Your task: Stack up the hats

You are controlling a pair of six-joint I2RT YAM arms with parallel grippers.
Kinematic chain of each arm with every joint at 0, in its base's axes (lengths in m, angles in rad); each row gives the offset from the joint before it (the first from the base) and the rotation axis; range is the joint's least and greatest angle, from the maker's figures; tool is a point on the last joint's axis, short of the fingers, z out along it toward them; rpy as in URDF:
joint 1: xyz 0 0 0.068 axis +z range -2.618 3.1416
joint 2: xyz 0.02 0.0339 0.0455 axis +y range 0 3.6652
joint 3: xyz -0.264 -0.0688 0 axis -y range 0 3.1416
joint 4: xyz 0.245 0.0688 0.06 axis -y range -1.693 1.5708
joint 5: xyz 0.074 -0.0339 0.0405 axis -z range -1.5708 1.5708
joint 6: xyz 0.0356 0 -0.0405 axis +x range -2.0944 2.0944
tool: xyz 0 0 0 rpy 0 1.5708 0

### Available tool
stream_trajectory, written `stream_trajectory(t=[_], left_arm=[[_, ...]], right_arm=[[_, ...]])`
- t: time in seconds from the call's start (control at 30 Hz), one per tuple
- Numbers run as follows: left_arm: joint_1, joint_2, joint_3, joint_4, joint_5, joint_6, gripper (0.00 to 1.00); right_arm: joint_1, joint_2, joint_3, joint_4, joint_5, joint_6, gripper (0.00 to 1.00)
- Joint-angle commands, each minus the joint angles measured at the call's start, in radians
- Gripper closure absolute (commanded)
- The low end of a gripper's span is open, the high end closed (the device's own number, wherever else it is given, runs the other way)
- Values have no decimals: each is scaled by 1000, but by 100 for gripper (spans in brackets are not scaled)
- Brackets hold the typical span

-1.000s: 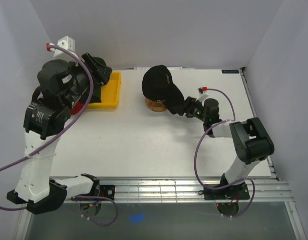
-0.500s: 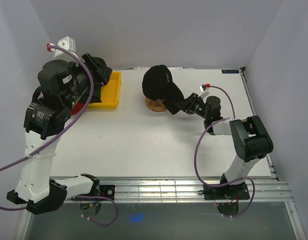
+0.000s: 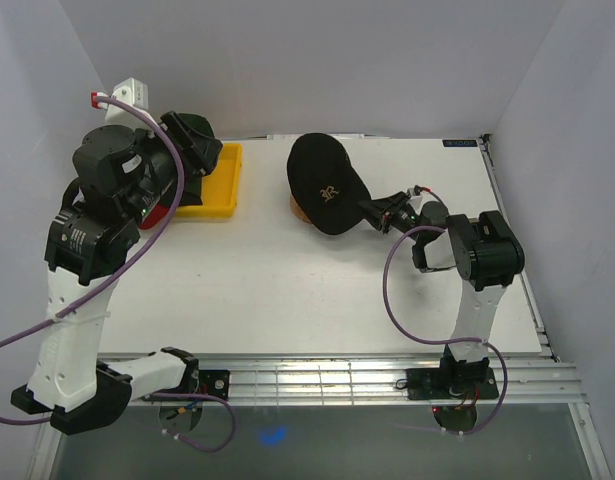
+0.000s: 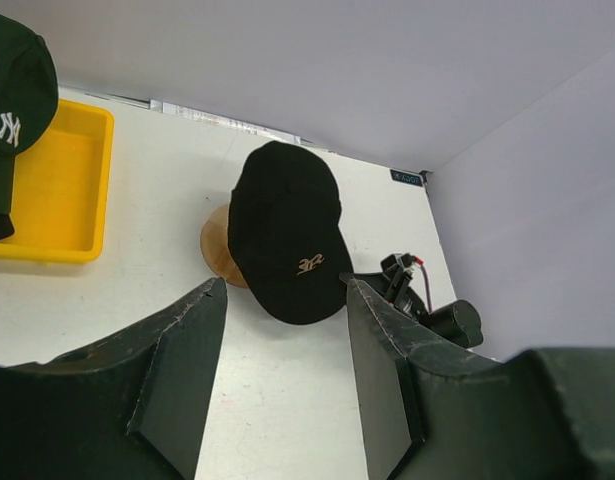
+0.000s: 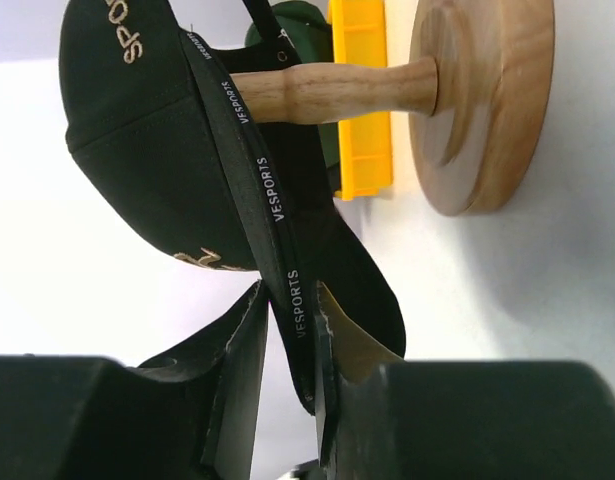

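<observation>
On my worktop (image 3: 287, 290): one black cap (image 3: 325, 190), one dark green cap (image 4: 12, 110), perhaps a mostly hidden red cap (image 3: 161, 214); one yellow tray (image 3: 223, 186), one wooden stand (image 4: 217, 256).

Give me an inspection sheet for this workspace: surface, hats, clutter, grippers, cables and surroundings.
Surface: white table, no spills seen.
Job's things: black cap sits on the wooden stand; dark green cap lies over one end of the yellow tray.
Clutter: a red thing under the left arm, too hidden to name.
Grippers: right gripper shut on the black cap's edge; left gripper open and empty, raised above the table.
Cables: purple cables hang in loops from both arms.
Surroundings: plain pale walls on three sides.
</observation>
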Motion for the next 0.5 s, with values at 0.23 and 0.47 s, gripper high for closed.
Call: stream_trajectory(t=[0.23,0.47], left_arm=[[-3,-21,4,5,-4,-8,39],[-3,-19,1,1,-7,-13,38]], right_arm=[[-42,-20,-18,113,59,191,74],[-63,-13,1,-15,37,174,74]])
